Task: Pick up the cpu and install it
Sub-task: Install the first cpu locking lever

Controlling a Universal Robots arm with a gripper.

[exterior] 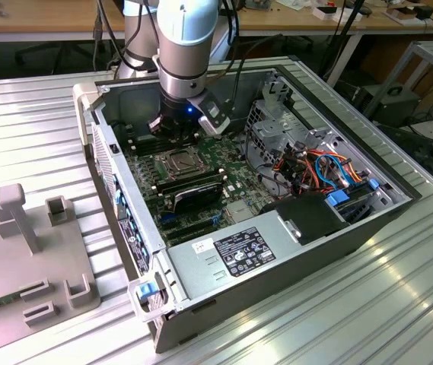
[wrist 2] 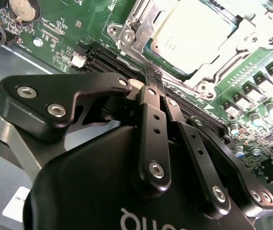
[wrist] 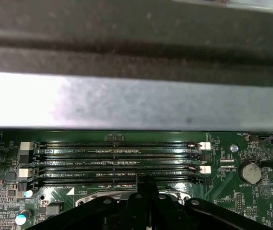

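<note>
Cpu seen seated in its socket under the metal frame, just beyond the gripper, fingers pressed together on nothing; judged light, stiff, fragile, best gripped by edges.

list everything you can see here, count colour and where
computer case: one, grey metal, open on the ribbed table
motherboard: one, green, inside the case
cpu: one, silver-grey, lying in its socket
socket frame: one, silver metal, around the cpu
memory slots: eight, black, four on each side of the socket
coin battery: one, silver, on the board
power supply: one, grey, at the case's near side
cables: several, orange and blue, at the exterior view's right
fixture tray: one, grey, at the exterior view's left
gripper: one, black, fingers together, holding nothing, above the slots
</note>
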